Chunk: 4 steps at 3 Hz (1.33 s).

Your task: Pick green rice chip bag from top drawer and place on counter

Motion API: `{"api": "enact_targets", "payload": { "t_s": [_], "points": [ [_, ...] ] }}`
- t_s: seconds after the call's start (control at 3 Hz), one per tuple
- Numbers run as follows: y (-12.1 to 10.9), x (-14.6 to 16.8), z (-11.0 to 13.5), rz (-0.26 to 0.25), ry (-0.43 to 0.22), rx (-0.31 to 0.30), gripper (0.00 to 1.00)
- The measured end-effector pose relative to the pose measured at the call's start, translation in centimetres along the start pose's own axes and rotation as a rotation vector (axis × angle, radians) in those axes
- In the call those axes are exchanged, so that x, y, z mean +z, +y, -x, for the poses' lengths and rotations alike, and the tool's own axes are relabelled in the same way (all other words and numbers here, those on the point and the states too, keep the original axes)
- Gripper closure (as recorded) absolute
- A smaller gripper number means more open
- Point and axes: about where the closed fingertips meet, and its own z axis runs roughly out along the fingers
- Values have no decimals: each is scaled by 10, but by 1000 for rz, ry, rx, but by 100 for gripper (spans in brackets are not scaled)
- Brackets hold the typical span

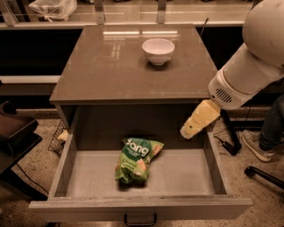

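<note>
The green rice chip bag (135,160) lies flat on the bottom of the open top drawer (186,175), a little left of its middle. The drawer's dark handle (140,219) shows at the front. The counter (106,66) is above it. My gripper (190,130) hangs on the white arm over the drawer's back right part, to the right of and above the bag, apart from it.
A white bowl (158,50) stands on the counter toward the back. A person's leg and shoe (259,148) are at the right by dark stand legs (262,173). A dark chair (15,133) is at the left. A plastic bag (52,8) sits on the back shelf.
</note>
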Motion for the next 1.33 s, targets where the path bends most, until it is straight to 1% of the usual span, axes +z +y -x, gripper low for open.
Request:
{"api": "enact_targets", "payload": {
  "t_s": [0.33, 0.67, 1.0, 1.33],
  "points": [
    [9, 19, 1, 19, 32, 64, 0],
    [54, 92, 4, 115, 120, 223, 0],
    [78, 129, 8, 174, 141, 378, 0],
    [96, 168, 23, 258, 115, 518, 0]
  ]
}}
